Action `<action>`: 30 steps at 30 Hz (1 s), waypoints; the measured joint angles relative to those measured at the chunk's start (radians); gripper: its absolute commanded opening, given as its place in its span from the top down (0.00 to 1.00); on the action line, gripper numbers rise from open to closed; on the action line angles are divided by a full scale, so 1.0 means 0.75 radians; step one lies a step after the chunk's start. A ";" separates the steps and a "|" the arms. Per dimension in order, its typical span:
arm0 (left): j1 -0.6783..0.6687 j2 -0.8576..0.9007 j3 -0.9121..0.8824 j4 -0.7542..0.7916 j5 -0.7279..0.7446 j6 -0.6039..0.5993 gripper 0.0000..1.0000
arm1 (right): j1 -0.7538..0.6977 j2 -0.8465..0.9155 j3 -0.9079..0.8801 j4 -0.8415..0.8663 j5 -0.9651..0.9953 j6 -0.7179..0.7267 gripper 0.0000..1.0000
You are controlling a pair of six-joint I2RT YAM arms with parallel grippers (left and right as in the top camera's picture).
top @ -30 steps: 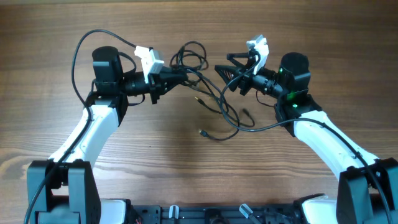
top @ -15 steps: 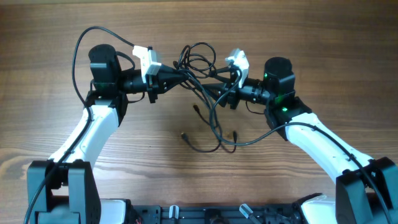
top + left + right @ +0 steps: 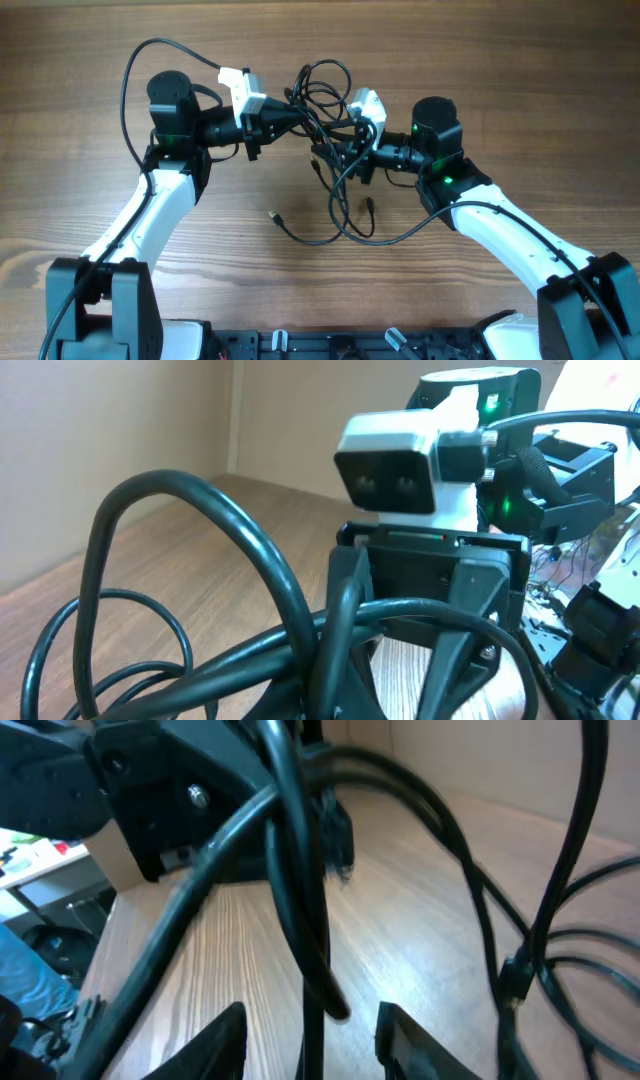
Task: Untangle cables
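Note:
The cables (image 3: 322,88) are thin black cords, knotted into loops between my two grippers. Loose strands trail down onto the table to small plug ends (image 3: 275,215) (image 3: 368,205). My left gripper (image 3: 292,117) is shut on the bundle; thick strands fill the left wrist view (image 3: 250,660) and hide its fingers. My right gripper (image 3: 343,143) is open and close against the tangle, facing the left gripper. In the right wrist view its fingers (image 3: 312,1040) stand apart with one cord (image 3: 300,900) running between them.
The wooden table (image 3: 500,80) spreads all round the tangle. Each arm's own thicker black wire loops beside it, on the left (image 3: 130,90) and on the right (image 3: 420,225). The arm bases (image 3: 320,345) sit at the front edge.
My right gripper has moved left into the tangle, close to the left gripper. The loose strands and plug ends on the table have slid left. The left gripper keeps its hold.

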 measured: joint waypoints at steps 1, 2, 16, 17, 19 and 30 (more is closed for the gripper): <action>0.000 0.000 0.000 -0.011 0.001 -0.006 0.96 | -0.001 0.000 0.000 0.026 0.000 -0.003 0.66; 0.000 0.000 0.000 -0.023 0.000 -0.009 0.96 | 0.000 0.000 -0.001 0.048 0.000 -0.004 0.67; -0.001 0.000 0.000 -0.079 -0.022 -0.021 0.78 | -0.002 0.000 -0.001 0.142 0.001 -0.008 0.95; -0.003 0.000 0.000 -0.083 -0.060 -0.023 0.70 | -0.002 0.000 -0.001 0.139 0.001 -0.008 0.95; -0.004 -0.001 0.000 -0.102 -0.122 -0.022 0.39 | -0.002 0.000 -0.001 0.138 0.001 -0.008 0.95; 0.002 -0.002 0.000 -0.183 -0.276 -0.025 0.00 | -0.019 0.000 -0.001 0.046 0.000 -0.008 0.95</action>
